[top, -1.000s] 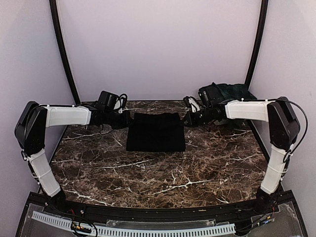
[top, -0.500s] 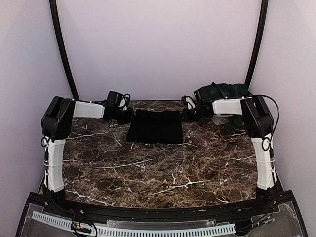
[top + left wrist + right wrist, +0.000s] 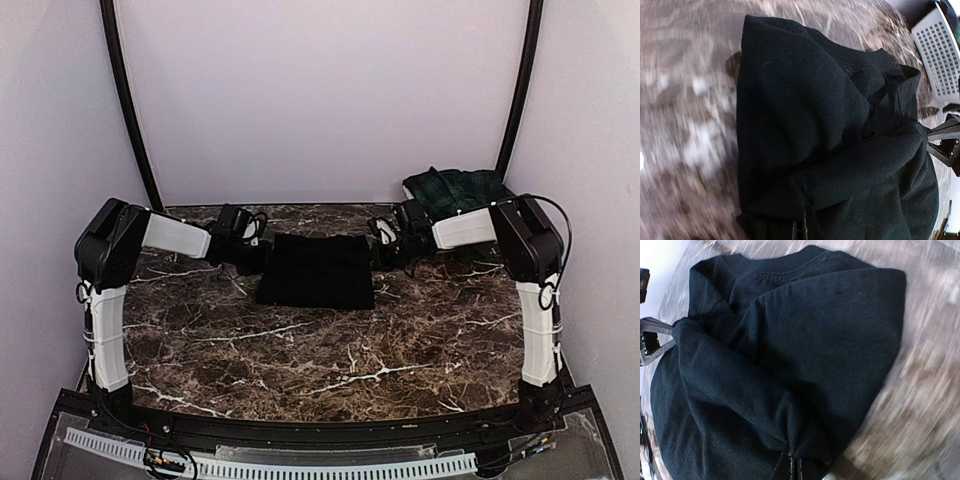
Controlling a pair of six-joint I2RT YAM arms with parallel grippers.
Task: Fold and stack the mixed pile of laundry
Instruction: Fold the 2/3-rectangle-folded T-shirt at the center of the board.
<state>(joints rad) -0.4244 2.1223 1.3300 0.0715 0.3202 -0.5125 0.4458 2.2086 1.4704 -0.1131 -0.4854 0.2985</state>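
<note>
Black soft cloth garment (image 3: 316, 270) lies folded at the far middle of the dark brown marble-pattern table (image 3: 320, 350), its long axis running left to right between the arms. Wrist views show a stitched neckline on the upper layer, though which table edge it faces is unclear. The left gripper (image 3: 264, 258) pinches the garment's left end, jaws clamped on fabric. The right gripper (image 3: 378, 250) bites the right end the same way. A green-and-navy tartan garment (image 3: 455, 190) sits in the far right corner over a white slatted basket (image 3: 940, 55). Pale lilac walls and black curved poles (image 3: 125, 100) frame the scene.
</note>
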